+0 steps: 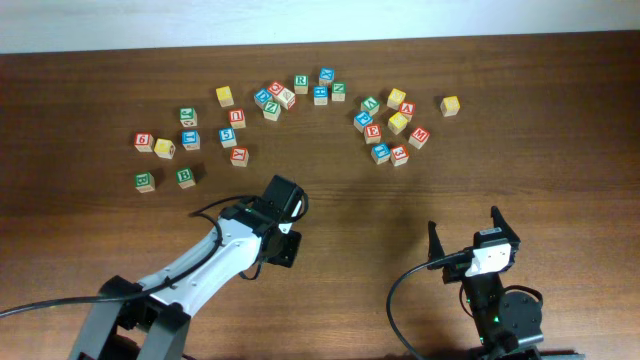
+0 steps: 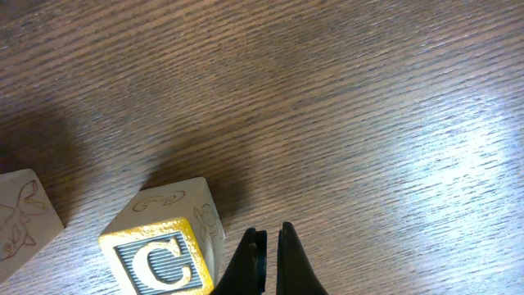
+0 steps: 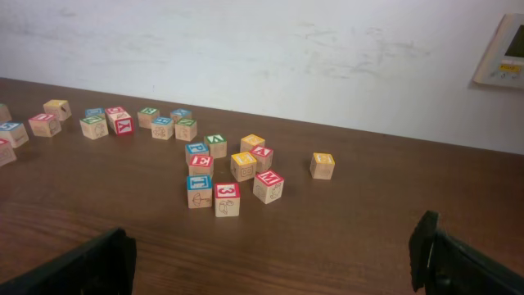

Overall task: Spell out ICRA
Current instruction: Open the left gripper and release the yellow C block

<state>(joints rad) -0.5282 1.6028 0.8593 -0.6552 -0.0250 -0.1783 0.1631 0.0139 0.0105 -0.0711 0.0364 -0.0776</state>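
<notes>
Left of centre on the dark wooden table (image 1: pixel 560 200), the left gripper (image 2: pixel 266 264) points down at the boards with its two black fingers (image 2: pixel 288 260) pressed together and nothing between them. Just beside them, to the left in the wrist view, the small wooden cube with the yellow-framed "C" (image 2: pixel 160 254) sits flat on the table. Whether the nearer finger brushes its edge I cannot tell. Another pale wooden cube (image 2: pixel 24 221) stands apart from it, further left, showing only an engraved face, so its letter is hidden. From above, the arm covers both.

The C looks to me already placed, so the next letter would be the green-faced "R" cube (image 1: pixel 301 83). It lies in the far row of scattered blocks, almost straight ahead of the left gripper and well apart from it. A cube has no long axis to fuss over; what counts is that other blocks stand close on both sides. The left arm is clearly nearer. The right gripper (image 1: pixel 465 228) rests at the near right, jaws spread wide and empty, and the red-faced "A" cube (image 1: pixel 406 109) sits in the cluster beyond it.
</notes>
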